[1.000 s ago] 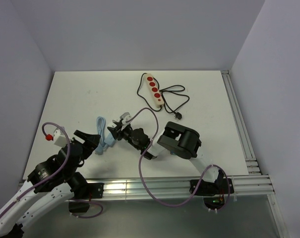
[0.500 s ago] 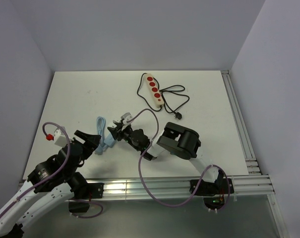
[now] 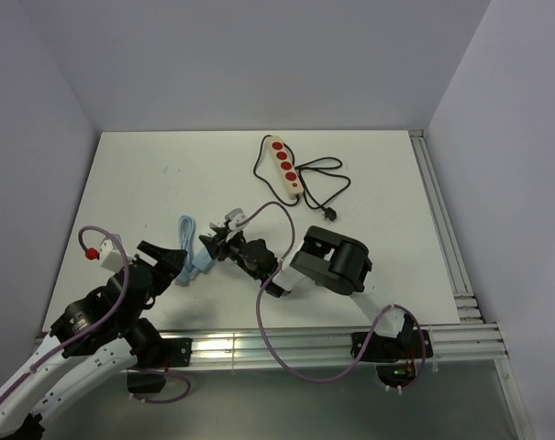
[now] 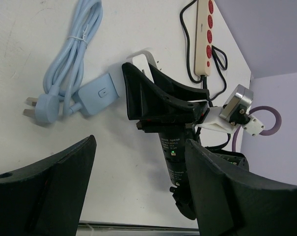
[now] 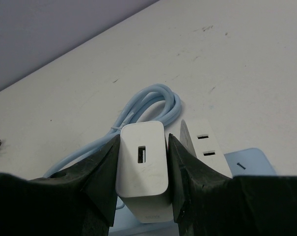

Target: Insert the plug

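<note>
My right gripper (image 5: 143, 147) is shut on a white USB charger block (image 5: 142, 169), with its USB port facing the camera. Just right of it a white socket piece with two slots (image 5: 206, 147) sits on a light blue adapter box (image 5: 249, 164). In the top view the right gripper (image 3: 217, 246) is low over the table's middle. The left wrist view shows the charger (image 4: 143, 61) between the black fingers (image 4: 133, 88). My left gripper (image 4: 141, 147) is open and empty, just left of the blue box (image 3: 199, 266).
A coiled light blue cable (image 4: 72, 59) with a three-pin plug (image 4: 42, 108) lies beside the blue box. A cream power strip with red sockets (image 3: 285, 168) and its black cord and plug (image 3: 332, 214) lie at the back centre. Rails run along the right edge (image 3: 447, 238).
</note>
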Controlling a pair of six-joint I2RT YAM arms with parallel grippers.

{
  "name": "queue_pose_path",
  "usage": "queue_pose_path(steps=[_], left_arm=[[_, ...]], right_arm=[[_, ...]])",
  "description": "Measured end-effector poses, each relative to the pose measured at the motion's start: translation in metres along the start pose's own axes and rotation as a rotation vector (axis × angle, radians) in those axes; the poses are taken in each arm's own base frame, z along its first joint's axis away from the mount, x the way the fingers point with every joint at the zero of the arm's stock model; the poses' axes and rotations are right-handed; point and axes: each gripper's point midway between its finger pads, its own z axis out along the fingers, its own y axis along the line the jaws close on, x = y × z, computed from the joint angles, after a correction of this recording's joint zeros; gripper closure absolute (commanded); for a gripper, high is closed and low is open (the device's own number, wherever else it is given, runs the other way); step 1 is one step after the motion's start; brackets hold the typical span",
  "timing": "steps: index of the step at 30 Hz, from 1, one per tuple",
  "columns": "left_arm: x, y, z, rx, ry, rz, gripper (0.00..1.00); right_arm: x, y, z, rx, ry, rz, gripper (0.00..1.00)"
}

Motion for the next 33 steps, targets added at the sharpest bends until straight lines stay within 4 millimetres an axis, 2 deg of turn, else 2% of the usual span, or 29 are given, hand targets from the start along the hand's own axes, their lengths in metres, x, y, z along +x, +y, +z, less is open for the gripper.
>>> queue_pose_path(steps=[33], left_arm=[[-0.0042,-0.005,-0.0049,0.022,-0.002,-0.016,0.23]], right_arm=[[0.0065,-0.0014,0.0065,0.03,-0.038,-0.006,1.0]])
